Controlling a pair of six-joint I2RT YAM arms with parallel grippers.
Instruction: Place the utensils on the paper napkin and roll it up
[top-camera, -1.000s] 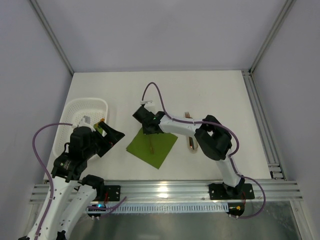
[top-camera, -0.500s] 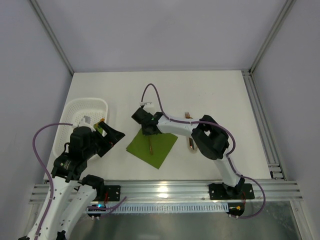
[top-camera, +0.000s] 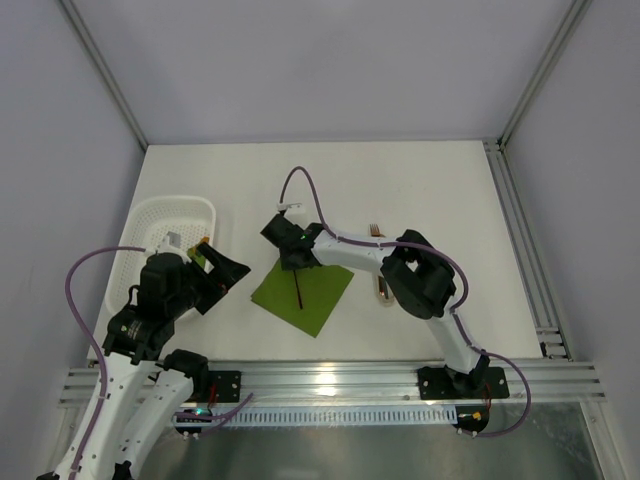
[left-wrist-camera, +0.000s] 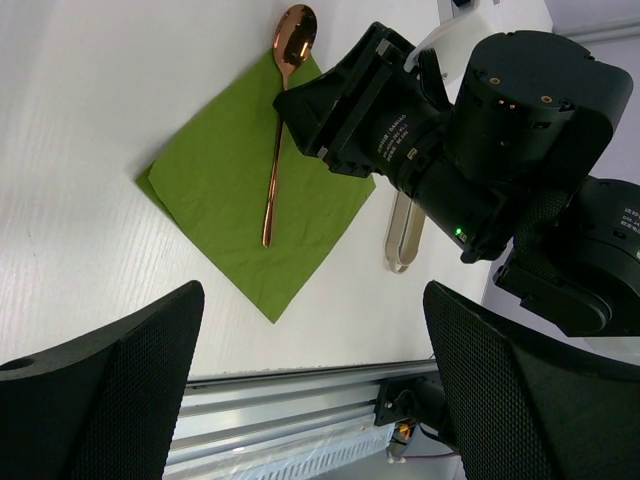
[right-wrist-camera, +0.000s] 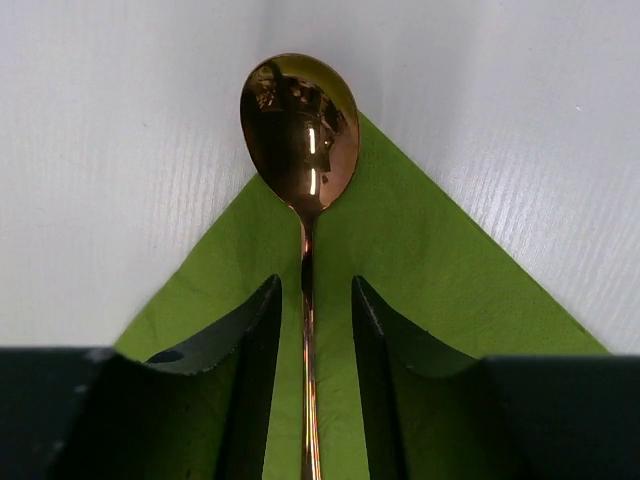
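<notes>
Olive-green napkin (top-camera: 312, 300) lies as a diamond on the white worktop (top-camera: 430, 180), with open surface on its far side. The spoon (right-wrist-camera: 303, 120) rests along its diagonal, bowl overhanging the far corner. The right fingers (right-wrist-camera: 250, 350) stand parted, one on each side of the handle, a gap the top view hides. The left fingers (left-wrist-camera: 110, 400) are spread wide near the basket (top-camera: 150, 212). The fork (top-camera: 375, 230) tines and handle end show past the right arm.

L arm (top-camera: 110, 390), R arm (top-camera: 455, 340): white links, blk joints, purple cables (top-camera: 312, 190); green LED (left-wrist-camera: 458, 234) on R wrist.
</notes>
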